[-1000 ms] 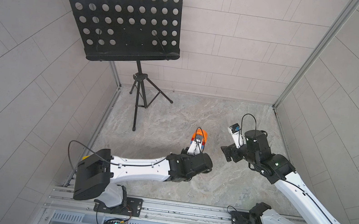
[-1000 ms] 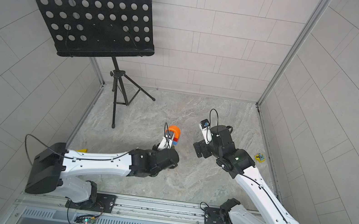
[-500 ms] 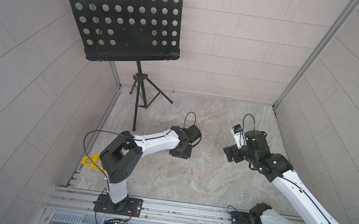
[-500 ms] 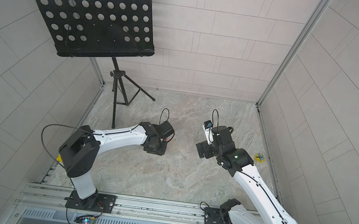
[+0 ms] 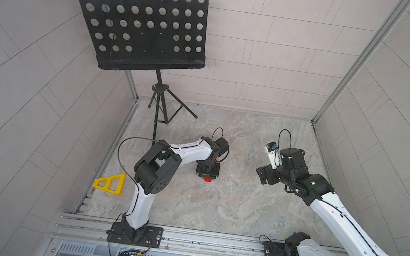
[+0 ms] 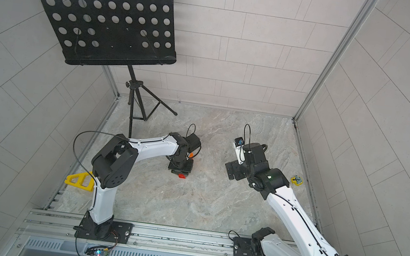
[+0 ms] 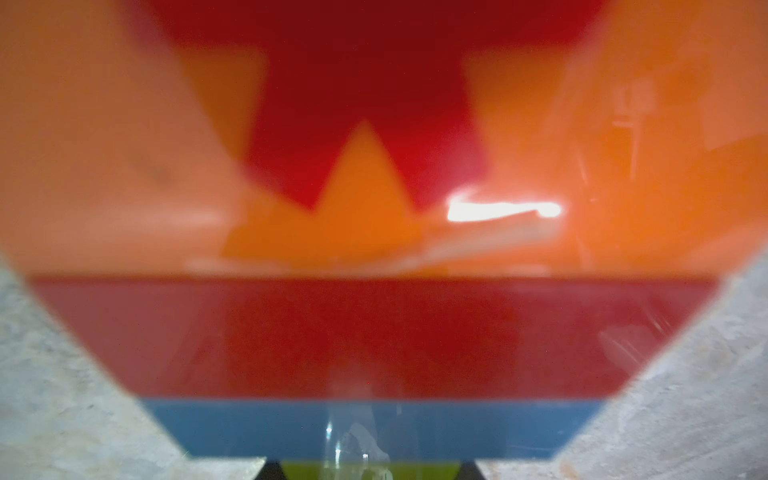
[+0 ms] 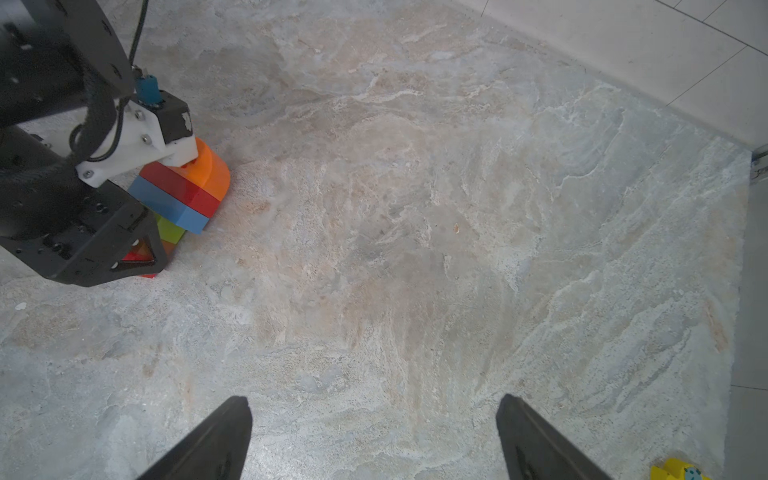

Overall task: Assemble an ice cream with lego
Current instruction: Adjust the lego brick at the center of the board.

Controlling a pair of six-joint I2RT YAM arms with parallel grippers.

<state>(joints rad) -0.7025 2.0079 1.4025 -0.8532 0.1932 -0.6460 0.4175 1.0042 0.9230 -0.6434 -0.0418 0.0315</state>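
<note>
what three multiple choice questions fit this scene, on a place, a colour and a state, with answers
1. The yellow triangular frame lies: A) at the table edge on the robot's left B) at the back wall C) mid-table
2. In the ice cream, the brick between the orange dome and the blue brick is: A) green B) red C) yellow
3. The right gripper is: A) shut on a brick B) open and empty C) shut on the frame
1A, both top views; 2B, right wrist view shows the red brick; 3B, jaws apart, nothing between.
</note>
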